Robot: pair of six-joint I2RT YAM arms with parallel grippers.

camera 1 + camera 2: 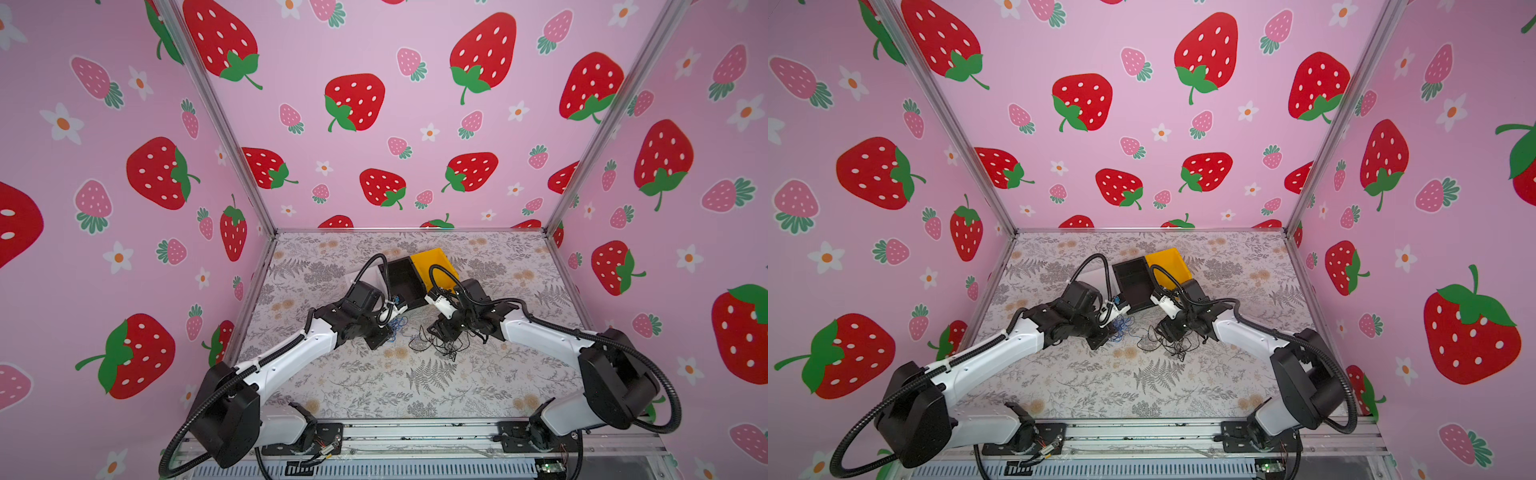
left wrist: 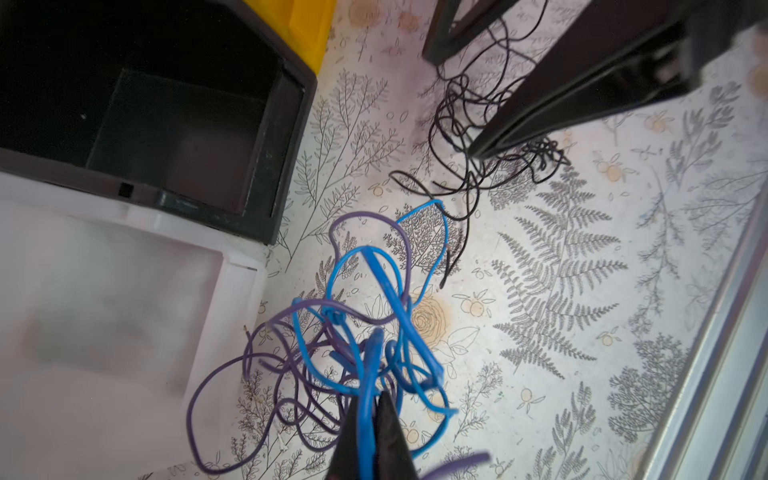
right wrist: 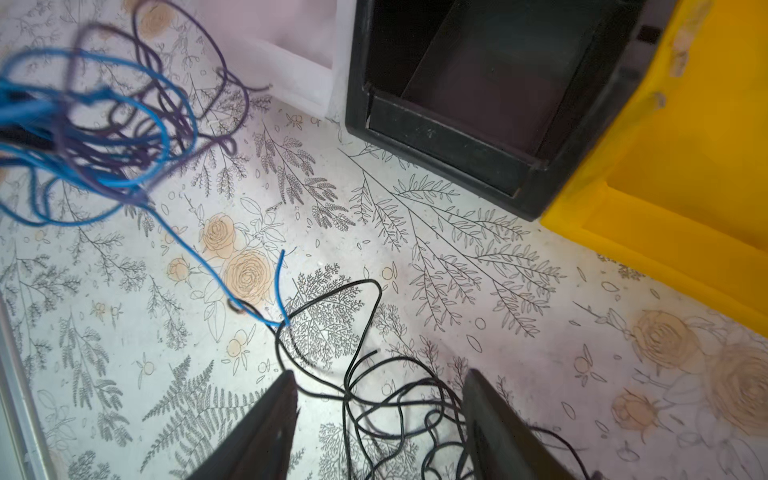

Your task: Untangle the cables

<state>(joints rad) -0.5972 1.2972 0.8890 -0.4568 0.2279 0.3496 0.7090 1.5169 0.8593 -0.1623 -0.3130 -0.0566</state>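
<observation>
We note: left gripper (image 2: 370, 402) pinched shut on blue cable (image 2: 388, 286), snarled with purple cable (image 2: 361, 213). Right gripper (image 3: 379, 371) spread wide, empty, over black cable (image 1: 446, 351); cables lower-centre in both top views.

No legible text, no labels, brands, numbers or signs visible

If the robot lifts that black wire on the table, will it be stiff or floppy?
Probably floppy: the black wire lies in loose curls. Likely light, being so thin. The blue wire seems to cross it, so that may drag along.
</observation>
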